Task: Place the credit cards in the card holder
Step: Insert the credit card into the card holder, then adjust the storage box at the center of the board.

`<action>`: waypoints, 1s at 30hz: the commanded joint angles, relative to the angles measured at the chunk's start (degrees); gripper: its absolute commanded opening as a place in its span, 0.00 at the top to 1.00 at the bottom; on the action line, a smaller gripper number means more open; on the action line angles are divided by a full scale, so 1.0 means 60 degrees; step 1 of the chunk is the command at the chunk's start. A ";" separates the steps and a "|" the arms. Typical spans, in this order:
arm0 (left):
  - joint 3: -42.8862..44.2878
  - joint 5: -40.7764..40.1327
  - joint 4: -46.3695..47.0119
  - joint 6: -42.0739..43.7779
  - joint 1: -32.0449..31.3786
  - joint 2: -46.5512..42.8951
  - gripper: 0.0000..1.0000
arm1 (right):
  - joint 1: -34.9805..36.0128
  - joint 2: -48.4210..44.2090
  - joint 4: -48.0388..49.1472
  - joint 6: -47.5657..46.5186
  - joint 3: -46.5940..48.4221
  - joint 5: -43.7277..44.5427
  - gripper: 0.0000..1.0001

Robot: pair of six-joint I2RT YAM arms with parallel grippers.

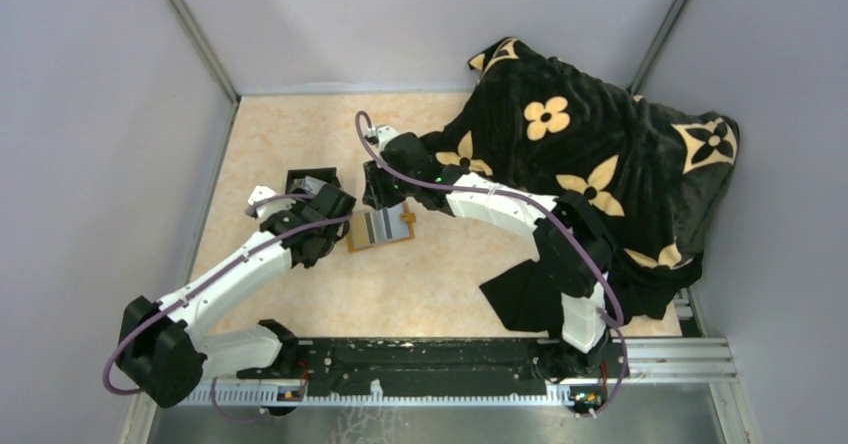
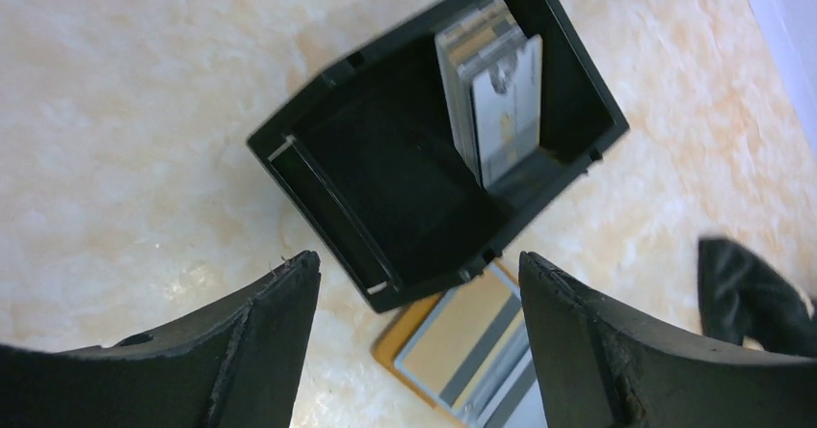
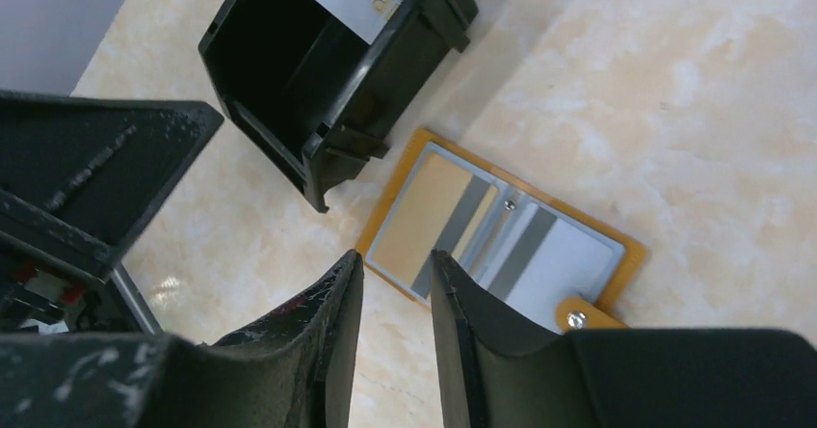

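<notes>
Apparently the work is going on in the middle of the table, where the card holder is lying flat and opened, just beside one corner of the black box. It is lying open probably so that cards can be pushed in from above. A golden-tan card and a silver card are sitting on its inner faces, though I cannot tell how deep they are sitting in the pockets. Several other silver cards are standing upright on their edges against one wall of the box. I think this is letting two fingers come down on both sides of one card and pinch it. The left pincer is hanging right above the box with its jaws spread wide and nothing between them, which is fitting for reaching in for the next card. The right pincer is hovering over the near edge of the holder, its jaws drawn almost together with only a narrow gap, and no card is showing in that gap. It is looking as if it is placed there to press or steady the holder, but this is only my guess. A black blanket with tan flowers is lying at the right side, partly behind the right arm, and is taking no part.
</notes>
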 commanded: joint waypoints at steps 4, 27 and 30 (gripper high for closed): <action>0.0387 -0.0267 -0.0602 -0.0495 0.1797 -0.0112 0.20 | 0.0305 0.0688 0.0268 -0.0116 0.0644 -0.0346 0.71; -0.0935 0.2545 0.3189 0.0424 0.5249 0.1388 0.23 | 0.0306 0.1190 0.0062 -0.0367 0.1054 -0.0319 0.82; -0.1398 0.2987 0.3759 0.0373 0.5280 0.1390 0.23 | 0.0291 0.1226 0.0023 -0.0394 0.1025 -0.0249 0.83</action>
